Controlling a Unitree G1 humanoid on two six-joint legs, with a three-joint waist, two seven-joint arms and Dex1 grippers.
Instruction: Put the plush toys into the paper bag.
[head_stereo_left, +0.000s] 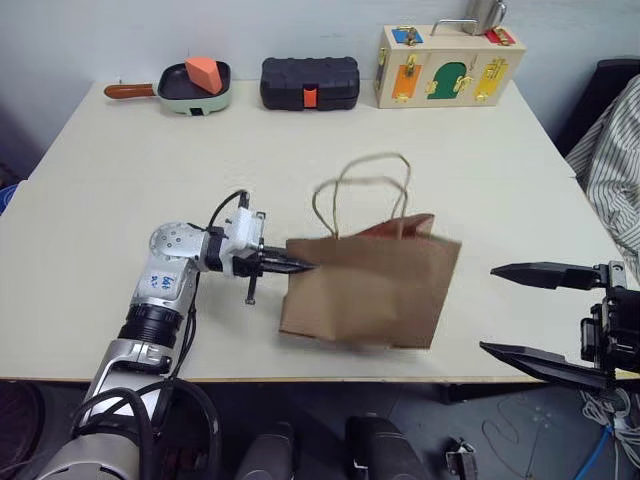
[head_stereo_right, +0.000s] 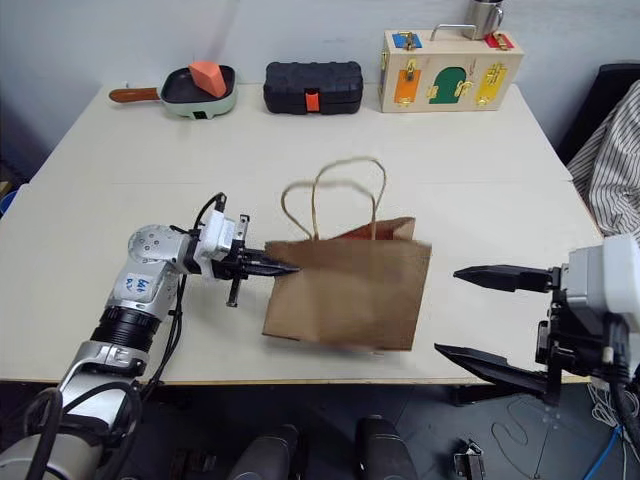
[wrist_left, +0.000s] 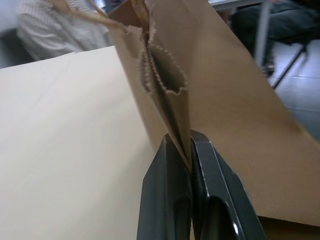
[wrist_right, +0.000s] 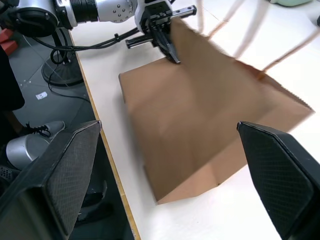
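Observation:
The brown paper bag (head_stereo_left: 370, 290) hangs over the front middle of the table, its cord handles (head_stereo_left: 365, 185) sticking up. My left gripper (head_stereo_left: 300, 265) points level toward the right and is shut on the bag's left top edge. In the left wrist view both fingers (wrist_left: 165, 190) pinch the folded paper rim (wrist_left: 170, 100). My right gripper (head_stereo_left: 487, 308) stands open to the right of the bag, apart from it, with nothing between its fingers (wrist_right: 65, 170). The plush toys are out of view, and the bag's inside is hidden.
Along the far edge stand a green pan (head_stereo_left: 195, 88) with an orange wedge block (head_stereo_left: 205, 72), a black ribbed case (head_stereo_left: 310, 83) and a wooden latch box (head_stereo_left: 448, 65) with a metal cup (head_stereo_left: 487, 14). A striped sleeve (head_stereo_left: 610, 170) shows at the right. The front edge (head_stereo_left: 300, 379) runs just below the bag.

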